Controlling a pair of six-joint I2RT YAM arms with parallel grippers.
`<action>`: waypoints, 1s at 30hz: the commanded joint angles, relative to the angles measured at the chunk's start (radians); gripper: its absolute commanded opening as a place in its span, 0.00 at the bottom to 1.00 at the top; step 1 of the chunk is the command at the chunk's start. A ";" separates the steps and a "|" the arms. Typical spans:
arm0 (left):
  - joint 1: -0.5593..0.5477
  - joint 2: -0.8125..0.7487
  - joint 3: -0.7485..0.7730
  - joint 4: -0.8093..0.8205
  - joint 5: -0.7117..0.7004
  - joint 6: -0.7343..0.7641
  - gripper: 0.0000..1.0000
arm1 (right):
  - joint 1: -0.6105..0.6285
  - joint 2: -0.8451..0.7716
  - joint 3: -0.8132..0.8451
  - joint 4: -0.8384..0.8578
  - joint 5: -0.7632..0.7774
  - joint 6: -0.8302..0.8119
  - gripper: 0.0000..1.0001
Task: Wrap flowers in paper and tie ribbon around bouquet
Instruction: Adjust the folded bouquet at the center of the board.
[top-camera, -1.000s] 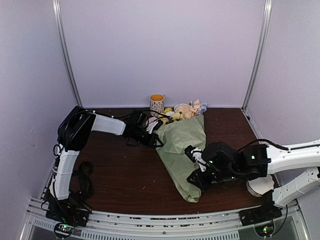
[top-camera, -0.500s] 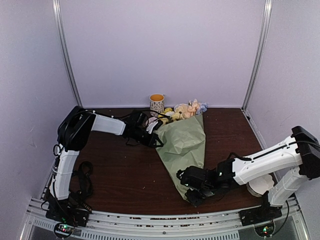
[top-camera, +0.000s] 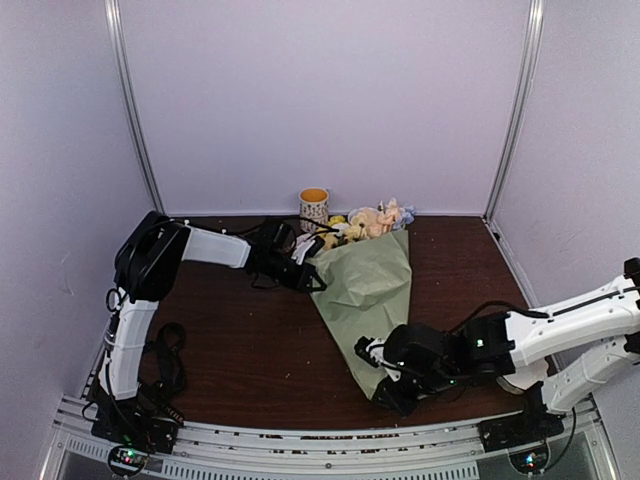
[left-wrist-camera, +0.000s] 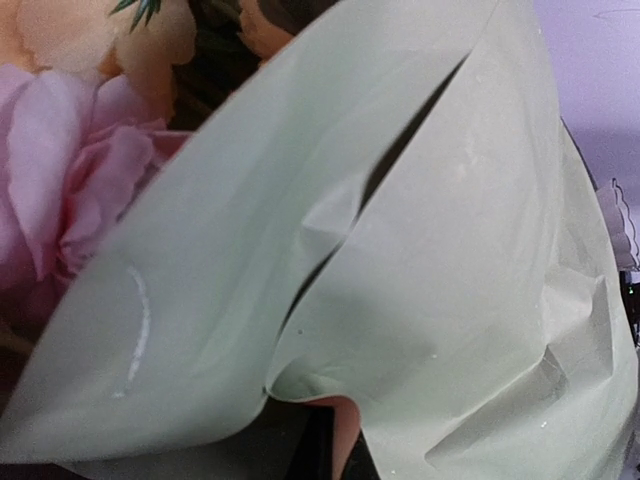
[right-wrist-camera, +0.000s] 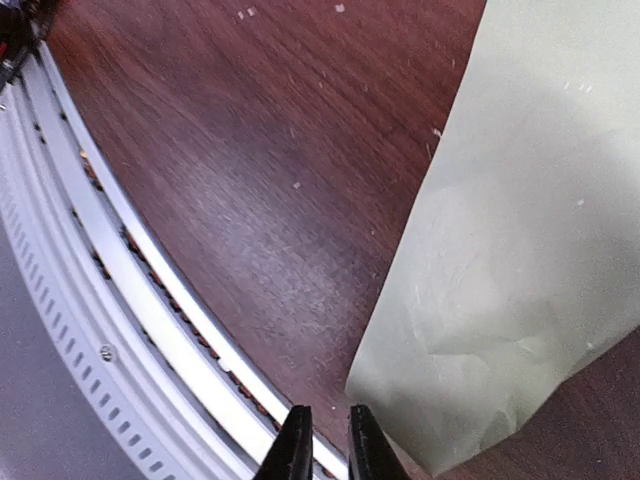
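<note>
The sage-green paper (top-camera: 365, 290) lies as a cone on the table, its narrow end toward me. The flowers (top-camera: 368, 220) poke out of its far wide end. My left gripper (top-camera: 312, 280) is shut on the paper's upper left edge. In the left wrist view the paper (left-wrist-camera: 430, 260) fills the frame, its peach-pink face is pinched at the left gripper (left-wrist-camera: 335, 450), and pink blooms (left-wrist-camera: 50, 170) show at left. My right gripper (top-camera: 385, 390) hovers low by the cone's tip. Its jaws (right-wrist-camera: 327, 450) stand slightly apart and empty, just left of the paper's corner (right-wrist-camera: 520, 220). The ribbon is out of view.
A patterned mug (top-camera: 314, 207) stands at the back, left of the flowers. A white scalloped round stack (top-camera: 520, 375) lies under the right arm. The metal rail (right-wrist-camera: 150, 330) along the table's near edge runs close under the right gripper.
The right arm has dropped from over the paper's lower half to the cone's near tip, its jaws closing further and then parting a little. The left arm has kept still on the paper.
</note>
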 joint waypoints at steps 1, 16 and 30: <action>0.014 0.017 0.030 0.014 -0.010 -0.002 0.00 | -0.036 -0.133 -0.058 0.046 0.029 0.029 0.15; 0.014 0.014 0.045 -0.004 -0.043 -0.010 0.00 | -0.027 0.123 -0.068 0.005 0.113 0.086 0.03; 0.015 0.021 0.082 -0.050 -0.074 0.016 0.00 | 0.049 -0.028 -0.076 0.005 0.090 0.099 0.02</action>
